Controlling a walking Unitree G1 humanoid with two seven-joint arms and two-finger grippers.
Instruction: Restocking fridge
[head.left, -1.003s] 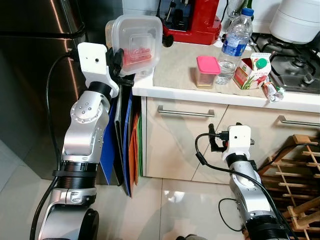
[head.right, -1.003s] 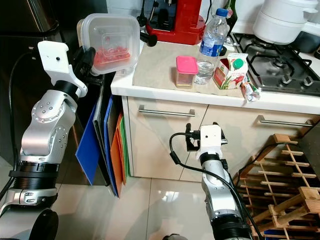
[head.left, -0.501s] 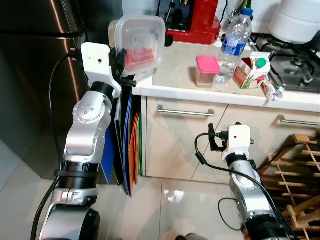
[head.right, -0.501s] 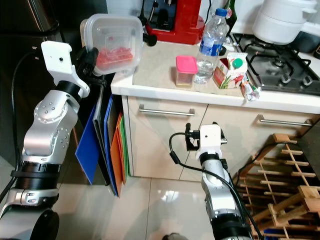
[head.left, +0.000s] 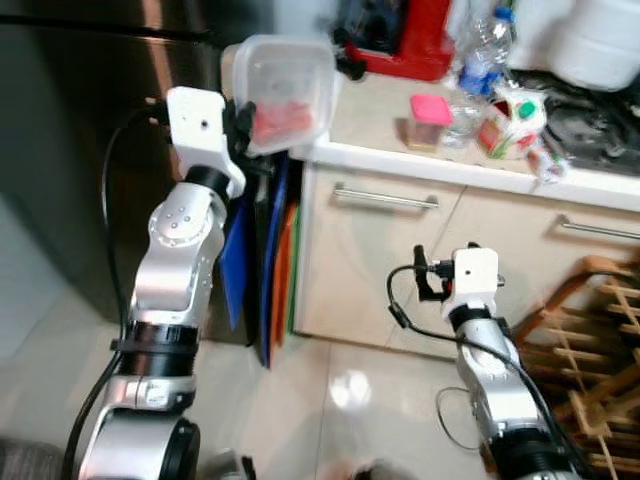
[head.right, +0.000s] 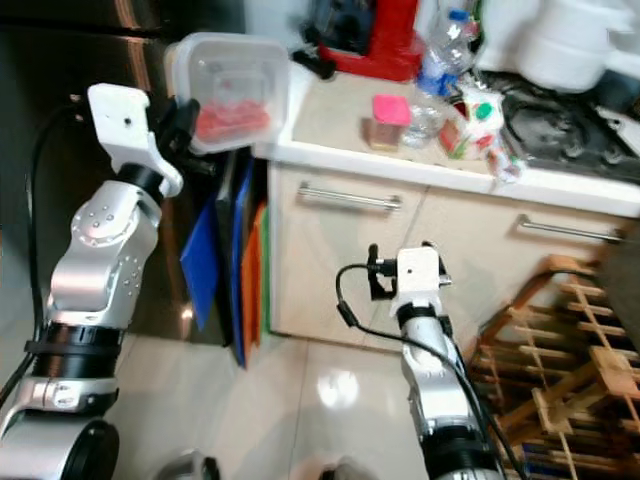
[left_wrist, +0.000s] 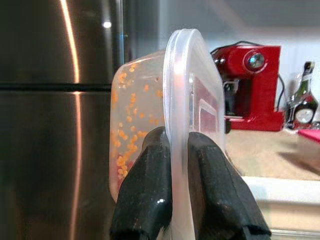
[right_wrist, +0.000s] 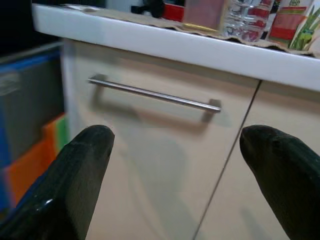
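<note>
L pincer (head.left: 243, 130) w/ tub (head.left: 288, 92) – unchanged

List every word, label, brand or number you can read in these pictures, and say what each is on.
No text can be read.
Juice carton: printed with red and green graphics, but its lettering is blurred.
Water bottle: carries a blue label, too blurred to read.
Red coffee machine: no legible brand or marking.
Clear plastic container, gripped by the left hand: unlabelled.
</note>
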